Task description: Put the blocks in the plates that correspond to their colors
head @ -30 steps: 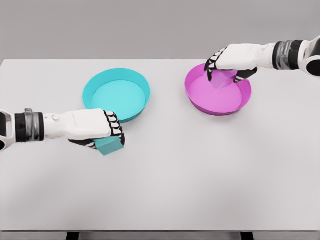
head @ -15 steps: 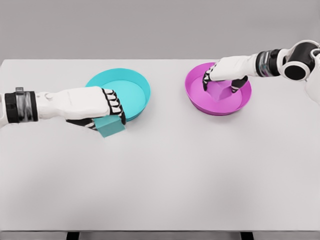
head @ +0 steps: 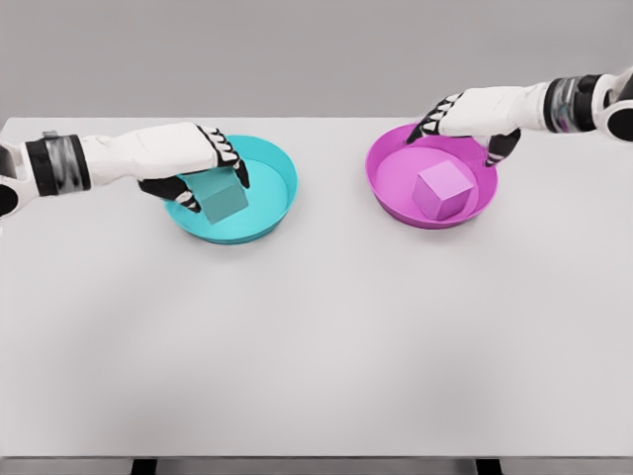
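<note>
A teal block (head: 226,195) is inside the teal plate (head: 280,166) at the left, tilted a little. My left hand (head: 213,186) is shut on it, fingers over its top and thumb at its left side. Whether the block touches the plate floor I cannot tell. A pink block (head: 442,190) lies free in the pink plate (head: 392,205) at the right. Just above that plate's far rim, my right hand (head: 457,141) is open and holds nothing.
Both plates stand in the far half of a white table (head: 316,336), with a bare gap between them. The table's front edge runs along the bottom of the picture.
My left hand carried the teal block forward from the table into the teal plate. My right hand let go of the pink block, which now lies in the pink plate, and rose.
</note>
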Motion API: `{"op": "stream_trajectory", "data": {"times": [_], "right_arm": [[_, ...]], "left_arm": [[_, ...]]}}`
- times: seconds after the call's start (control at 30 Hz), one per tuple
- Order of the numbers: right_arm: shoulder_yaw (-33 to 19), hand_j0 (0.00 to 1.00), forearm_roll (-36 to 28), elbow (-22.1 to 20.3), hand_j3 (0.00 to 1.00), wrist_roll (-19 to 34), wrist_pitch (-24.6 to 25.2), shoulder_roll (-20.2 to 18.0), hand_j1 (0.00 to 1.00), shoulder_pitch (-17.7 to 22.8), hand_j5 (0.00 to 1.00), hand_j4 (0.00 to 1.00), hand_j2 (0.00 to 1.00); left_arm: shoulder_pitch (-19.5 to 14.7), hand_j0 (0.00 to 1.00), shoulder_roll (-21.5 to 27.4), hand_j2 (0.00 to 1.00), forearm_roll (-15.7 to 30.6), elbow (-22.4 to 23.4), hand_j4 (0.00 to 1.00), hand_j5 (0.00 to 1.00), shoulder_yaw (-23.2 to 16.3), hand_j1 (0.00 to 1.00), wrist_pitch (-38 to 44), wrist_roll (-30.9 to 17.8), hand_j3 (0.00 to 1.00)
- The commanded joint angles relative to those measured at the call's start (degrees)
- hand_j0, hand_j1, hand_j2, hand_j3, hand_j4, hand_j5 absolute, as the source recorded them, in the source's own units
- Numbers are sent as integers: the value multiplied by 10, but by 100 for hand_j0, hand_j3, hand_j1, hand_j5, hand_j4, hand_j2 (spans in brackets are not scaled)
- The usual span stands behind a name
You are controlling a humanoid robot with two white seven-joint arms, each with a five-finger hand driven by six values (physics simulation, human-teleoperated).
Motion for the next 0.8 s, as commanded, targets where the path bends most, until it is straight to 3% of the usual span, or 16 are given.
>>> {"op": "stream_trajectory", "data": {"times": [0.0, 0.1, 0.27, 0.33, 0.6, 0.67, 0.77], "right_arm": [[-36, 100, -47, -18, 100, 0, 1, -73, 100, 2, 100, 100, 100], [-68, 100, -83, -18, 100, 0, 1, -109, 100, 5, 100, 100, 100], [-63, 100, -88, -18, 100, 0, 1, -105, 100, 55, 100, 100, 100], [-65, 100, -90, -18, 100, 0, 1, -105, 100, 56, 100, 100, 100], [-73, 100, -92, 13, 100, 0, 1, -104, 100, 54, 100, 100, 100], [-81, 100, -92, 14, 100, 0, 1, -104, 100, 55, 100, 100, 100], [-81, 100, -92, 12, 100, 0, 1, -104, 100, 55, 100, 100, 100]], "left_arm": [[-1, 51, -27, 51, 2, 43, 51, 51, 0, 51, 2, 0, 51], [-11, 51, -58, 51, 1, 95, 51, 51, 0, 51, 2, 0, 51], [-35, 51, -101, 51, -1, 182, 51, 51, -1, 51, 2, 0, 51], [-45, 51, -113, 51, -3, 209, 51, 51, -1, 51, 2, 0, 51], [-52, 52, -128, 52, -4, 234, 52, 52, -3, 52, 2, 0, 52], [-52, 57, -129, 57, -4, 234, 57, 57, -3, 57, 2, 0, 57], [-52, 76, -128, 76, -4, 235, 76, 76, 0, 76, 2, 0, 76]]}}
